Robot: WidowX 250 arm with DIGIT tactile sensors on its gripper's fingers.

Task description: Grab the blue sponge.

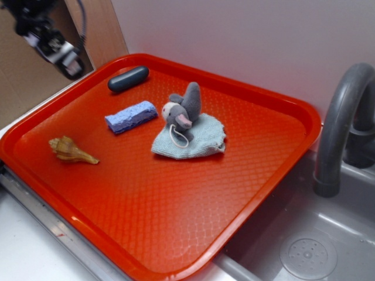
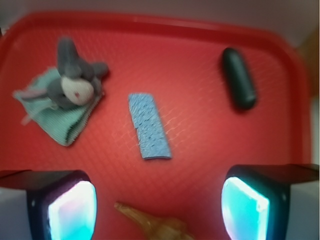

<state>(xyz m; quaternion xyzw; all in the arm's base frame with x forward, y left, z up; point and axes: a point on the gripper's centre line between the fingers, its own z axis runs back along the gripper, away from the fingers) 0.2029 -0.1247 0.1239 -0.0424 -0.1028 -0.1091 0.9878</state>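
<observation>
Fingers (image 2: 72, 210): two glowing pads are seen at the bottom edge of the wrist view, set wide apart, with nothing clamped between them.
Gripper (image 2: 159, 210): held above the tray, jaws spread; in the exterior view it (image 1: 58, 50) is seen at 10 o'clock, over the tray's far left edge, touching nothing.
Seashell (image 2: 157, 225): a tan spiral shell is found at 6 o'clock in the wrist view, between the two pads and partly cut off by the frame; in the exterior view it (image 1: 70, 150) is laid at 9 o'clock on the tray.
Cloth (image 2: 57, 117): a pale blue-grey knitted square is spread at 9 o'clock in the wrist view.
Stuffed animal (image 2: 72, 80): a small grey plush toy with a pale face is laid on top of the cloth, its ears stretched past the cloth's edge.
Blue sponge (image 2: 149, 126): a small rough rectangular block is laid flat near the centre of the wrist view, untouched, apart from the cloth at its 9 o'clock and from the seashell at its 6 o'clock; in the exterior view it (image 1: 131, 116) is placed between the dark bar and the seashell.
Dark bar (image 2: 239, 77): a smooth dark grey oval is laid at 2 o'clock in the wrist view, near the tray's rim.
Tray (image 1: 193, 205): a red textured tray on which all five things are carried.
Faucet (image 1: 340, 117): a grey curved spout is seen at 3 o'clock in the exterior view, beside the tray.
Sink (image 1: 307, 254): a grey basin with a drain is seen at 5 o'clock, below the faucet.
</observation>
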